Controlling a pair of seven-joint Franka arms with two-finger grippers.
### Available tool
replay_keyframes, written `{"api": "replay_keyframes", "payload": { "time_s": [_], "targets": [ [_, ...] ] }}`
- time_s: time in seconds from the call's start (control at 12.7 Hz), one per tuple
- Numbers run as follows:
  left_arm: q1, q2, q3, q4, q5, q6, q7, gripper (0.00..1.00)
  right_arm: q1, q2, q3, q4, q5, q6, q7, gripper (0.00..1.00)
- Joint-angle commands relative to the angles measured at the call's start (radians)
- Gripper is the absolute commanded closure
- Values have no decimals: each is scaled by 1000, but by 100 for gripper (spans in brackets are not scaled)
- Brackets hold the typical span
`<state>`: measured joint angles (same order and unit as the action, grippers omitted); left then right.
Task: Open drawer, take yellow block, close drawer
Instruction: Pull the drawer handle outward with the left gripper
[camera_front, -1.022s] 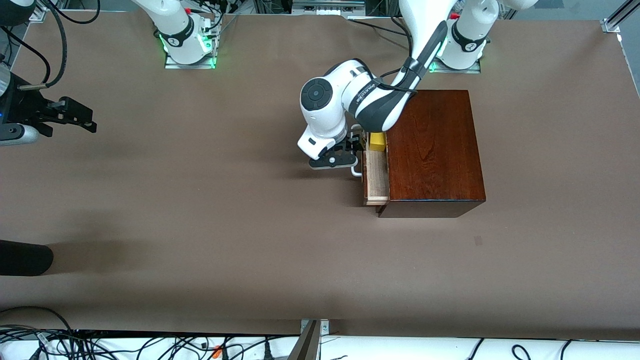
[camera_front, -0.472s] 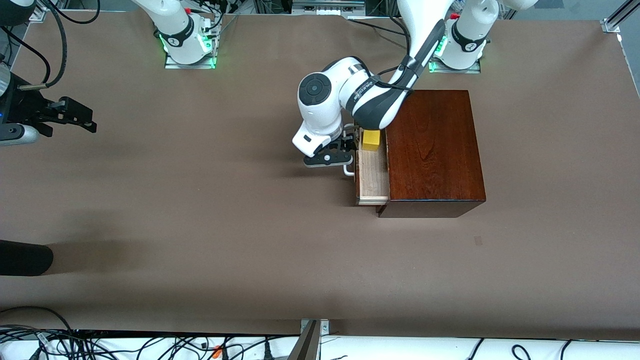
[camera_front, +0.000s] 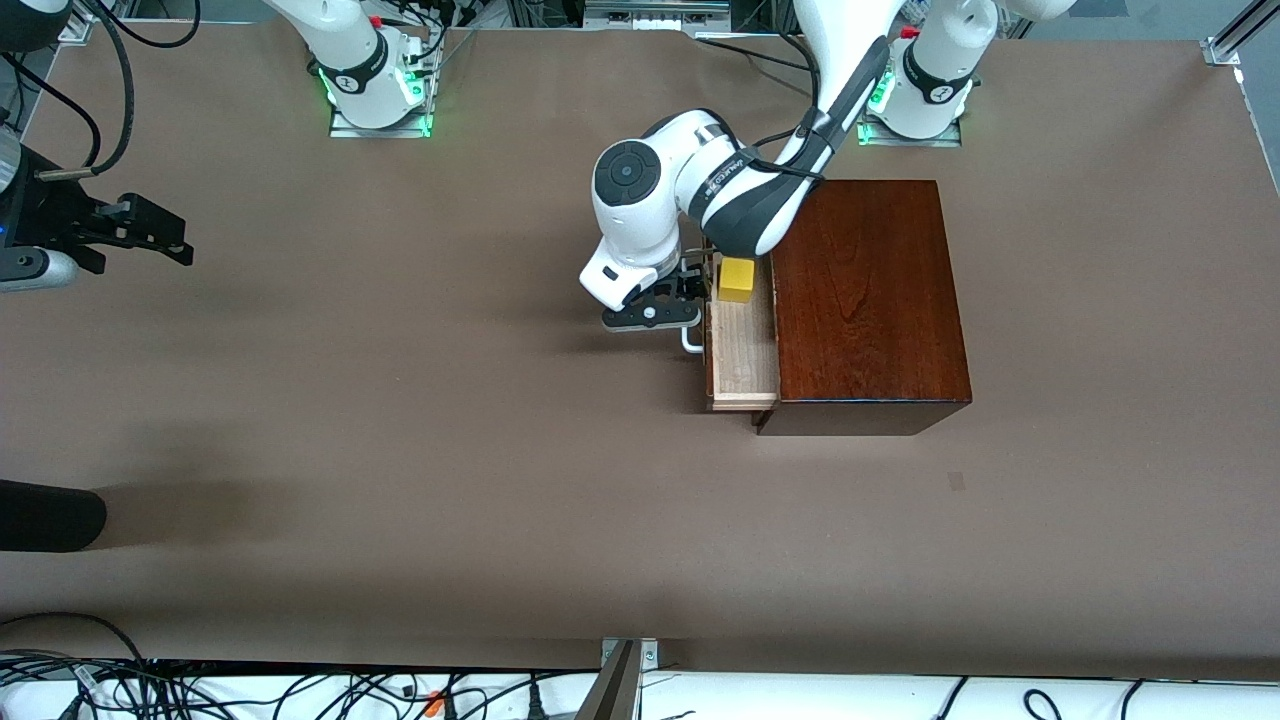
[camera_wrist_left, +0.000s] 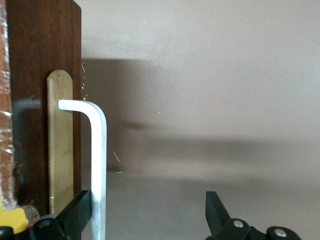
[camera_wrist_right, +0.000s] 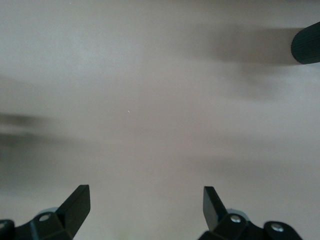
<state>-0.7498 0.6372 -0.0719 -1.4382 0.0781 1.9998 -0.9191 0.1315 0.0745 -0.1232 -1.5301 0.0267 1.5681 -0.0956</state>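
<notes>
Front view: the dark reddish-brown wooden box (camera_front: 865, 300) stands on the brown table (camera_front: 400, 450) toward the left arm's end. Its drawer (camera_front: 742, 350), pale light wood inside, is pulled partway out toward the right arm's end. The small bright yellow cube (camera_front: 737, 279) sits in the drawer near its middle. The left gripper (camera_front: 690, 298) is at the drawer's white U-shaped bar handle (camera_front: 690, 342). The right gripper (camera_front: 150, 235) waits over bare table at the right arm's end.

Left wrist view: the left gripper's black fingers (camera_wrist_left: 80, 212) stand spread, one seemingly touching the handle's bar, not clamped on it.

Right wrist view: the right gripper's fingers (camera_wrist_right: 75, 205) are spread wide over bare table, holding nothing
</notes>
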Motion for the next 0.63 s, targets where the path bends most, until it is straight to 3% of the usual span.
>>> {"api": "replay_keyframes", "payload": {
  "time_s": [0.0,0.24,0.55],
  "targets": [
    [-6,-13,3,93,-21,-135,-3,0,-9,4,7,10,2,-2,-1,0],
    [3,-31,10,215,-17,-352,32,0,-7,4,8,11,4,-2,-1,0],
    [130,-177,20,219,-11,-510,241,0,0,4,16,16,19,16,-4,0]
  ]
}}
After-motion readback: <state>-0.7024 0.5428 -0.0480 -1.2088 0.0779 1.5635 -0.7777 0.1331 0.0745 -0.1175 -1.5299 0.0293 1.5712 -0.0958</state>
